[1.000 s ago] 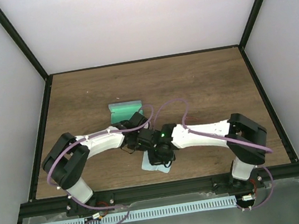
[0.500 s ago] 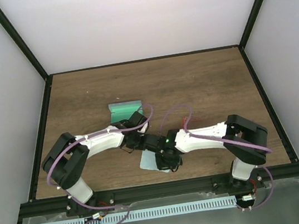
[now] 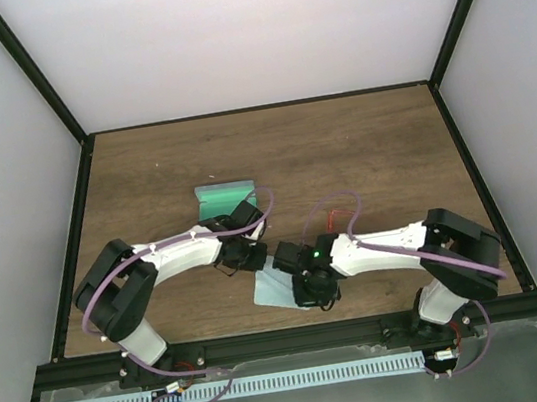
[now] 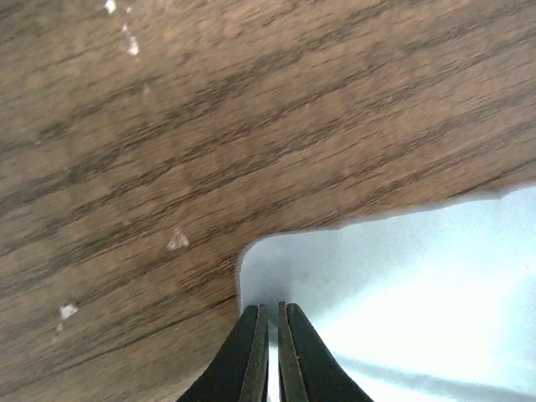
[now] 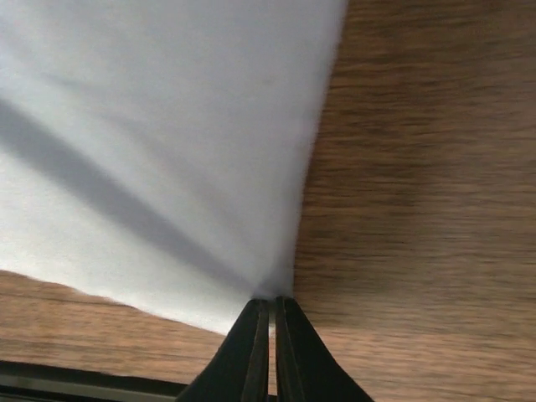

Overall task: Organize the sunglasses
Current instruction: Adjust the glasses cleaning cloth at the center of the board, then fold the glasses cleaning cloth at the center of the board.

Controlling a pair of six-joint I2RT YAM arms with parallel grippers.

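Pinching a pale blue cloth from two sides, near the middle of the bench's near edge. With the right claw, clenched on one corner, fabric fanning taut from the tips. With the left claw, clenched as well, seemingly on the cloth's far corner, though hard to confirm from so close. Over the last second, has carried the right claw toward the near edge and slightly rightward, swinging that arm's elbow out to the right and drawing the cloth flatter between the two grips. Has thereby uncovered a thin sliver of red just beyond the right forearm, toward the bench's middle: probably the sunglasses, lying on the wood, untouched and mostly hidden. Leaves the open greenish case farther back, left of centre, well apart from that red sliver. Judging by this, busy spreading the cloth only; nothing yet wiped, folded or put into the case.
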